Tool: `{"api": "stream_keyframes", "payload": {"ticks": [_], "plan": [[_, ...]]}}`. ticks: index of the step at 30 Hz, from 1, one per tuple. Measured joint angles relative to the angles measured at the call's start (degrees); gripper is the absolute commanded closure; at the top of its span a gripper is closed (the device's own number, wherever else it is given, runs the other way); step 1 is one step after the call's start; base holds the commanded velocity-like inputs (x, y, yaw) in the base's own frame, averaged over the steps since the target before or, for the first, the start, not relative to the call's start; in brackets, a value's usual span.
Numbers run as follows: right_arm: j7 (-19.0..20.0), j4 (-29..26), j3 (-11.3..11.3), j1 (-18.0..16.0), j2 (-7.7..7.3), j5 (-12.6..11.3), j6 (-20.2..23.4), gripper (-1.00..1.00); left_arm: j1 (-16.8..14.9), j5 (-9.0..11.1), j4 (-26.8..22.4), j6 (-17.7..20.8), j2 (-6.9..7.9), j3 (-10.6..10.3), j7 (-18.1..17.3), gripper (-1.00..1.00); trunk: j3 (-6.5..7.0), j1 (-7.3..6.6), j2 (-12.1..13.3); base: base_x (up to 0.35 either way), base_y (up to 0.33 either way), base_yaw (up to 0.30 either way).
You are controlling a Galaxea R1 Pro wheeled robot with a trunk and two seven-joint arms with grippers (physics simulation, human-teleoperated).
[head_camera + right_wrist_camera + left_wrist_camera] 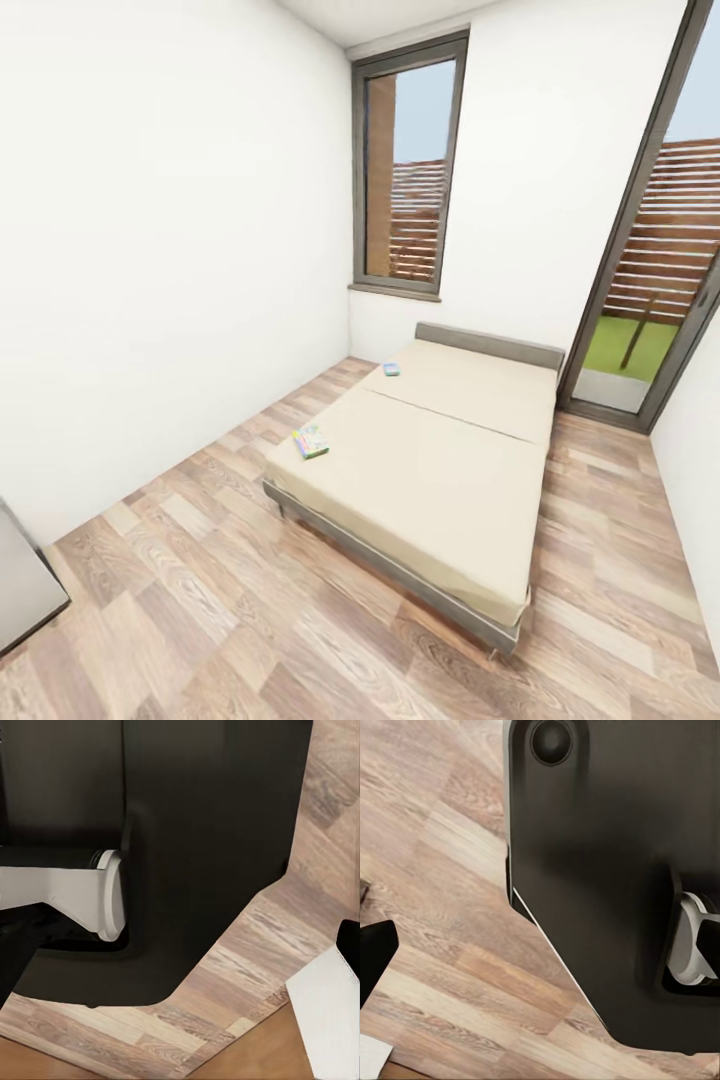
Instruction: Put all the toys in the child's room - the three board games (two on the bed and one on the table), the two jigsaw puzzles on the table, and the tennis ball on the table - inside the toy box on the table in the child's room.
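The bed (440, 500) stands ahead against the far wall of the child's room, with a beige mattress and a grey headboard. Two board games lie on it. A yellow-green one (311, 441) rests near the mattress's left edge. A small blue one (391, 369) sits further back, close to the headboard. In the left wrist view a dark fingertip (375, 956) pokes in over the wood floor. The right wrist view shows a dark fingertip (349, 939) at its edge. The toy box, jigsaw puzzles and tennis ball are out of view.
A grey furniture corner (25, 590) juts in at the lower left. Wood-plank floor (200, 600) lies between me and the bed. A tall window (405, 170) and a glass door (660, 280) stand behind it. My dark base (607, 855) hangs below both wrists.
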Motion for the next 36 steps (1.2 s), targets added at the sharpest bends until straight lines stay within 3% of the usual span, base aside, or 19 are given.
{"api": "stream_keyframes", "payload": {"ticks": [36], "plan": [[0.0, 0.0, 0.1, 0.0, 0.09, 0.1, 0.1, -1.0, 0.0, 0.0, 0.0, 0.0, 0.02, 0.1, 0.0, -1.0, 0.0, 0.0, 0.0, 0.0, 0.0, 0.272]]}}
